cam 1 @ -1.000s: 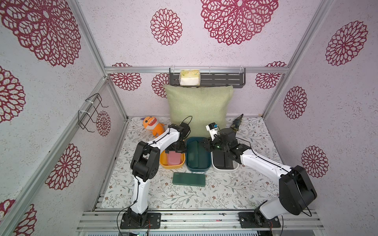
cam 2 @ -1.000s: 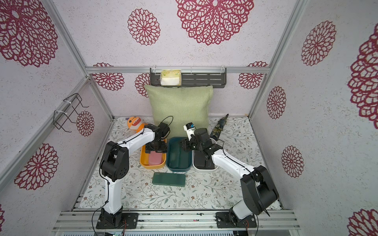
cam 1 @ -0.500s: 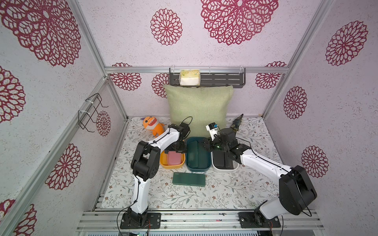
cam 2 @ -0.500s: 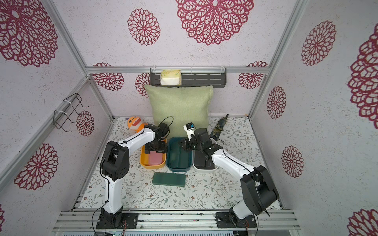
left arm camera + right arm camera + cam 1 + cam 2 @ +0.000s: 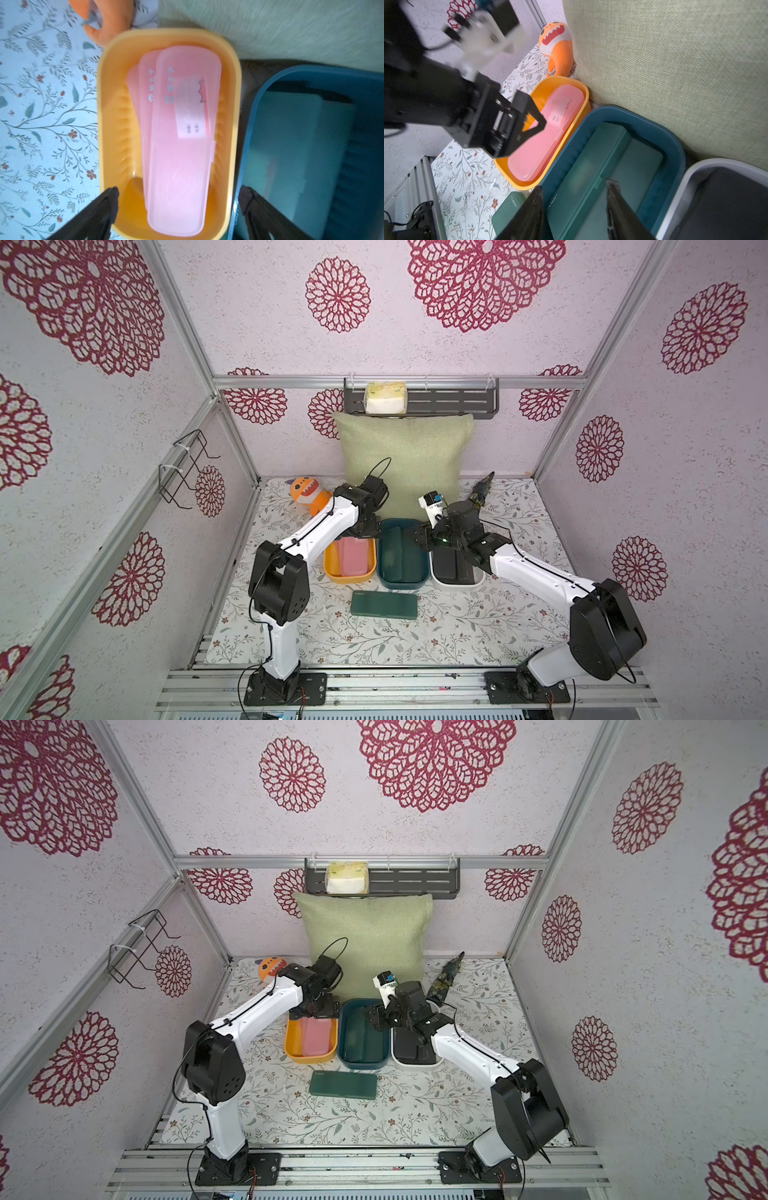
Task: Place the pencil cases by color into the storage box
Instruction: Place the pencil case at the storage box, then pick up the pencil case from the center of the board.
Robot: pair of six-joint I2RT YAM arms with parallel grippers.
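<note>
The left jaws have spread wide above the yellow tub (image 5: 108, 124), so the pink pencil cases (image 5: 178, 145) lie stacked inside, released; the right jaws flank a green case (image 5: 591, 158) leaning in the teal tub (image 5: 675, 149), whether gripping it I cannot tell; black cases (image 5: 451, 564) sit in the white tub (image 5: 457, 584); one green pencil case (image 5: 383, 604) remains on the worktop (image 5: 457, 626).

The left gripper (image 5: 179, 192) hangs above the yellow tub (image 5: 108, 116), its fingers wide apart and holding nothing. In this tub lie three pink cases (image 5: 178, 166), overlapping (the top one carries a label). Just beside stands the teal tub (image 5: 248, 135) with green cases (image 5: 291, 135) inside.
</note>
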